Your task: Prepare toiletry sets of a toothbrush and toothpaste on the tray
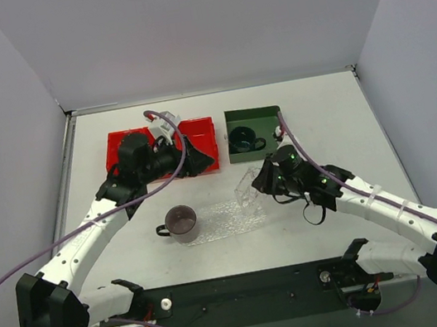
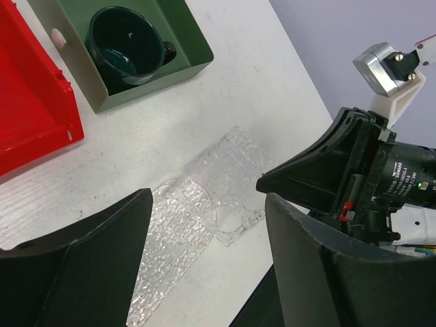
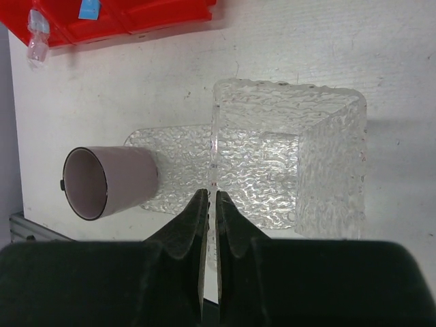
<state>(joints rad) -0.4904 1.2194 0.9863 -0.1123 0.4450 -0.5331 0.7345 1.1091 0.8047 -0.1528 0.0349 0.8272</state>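
The clear bumpy tray (image 1: 226, 218) lies mid-table, and a separate clear container is held above its right end (image 3: 272, 163). My right gripper (image 3: 210, 194) is shut on that container's thin clear edge, seen from above at the right gripper (image 1: 262, 183). A light-blue toothbrush (image 3: 88, 8) lies in the red bin (image 3: 157, 15). The toothpaste is out of view. My left gripper (image 2: 208, 197) is open with nothing between its fingers. It hangs over the red bin's right end (image 1: 201, 137), and the tray (image 2: 184, 218) shows below it.
A mauve cup (image 1: 181, 222) stands on the tray's left part. A dark green bin (image 1: 254, 112) at the back holds a dark cup (image 1: 241, 139). A small clear-wrapped item (image 3: 35, 34) hangs at the red bin's edge. Grey walls close in three sides.
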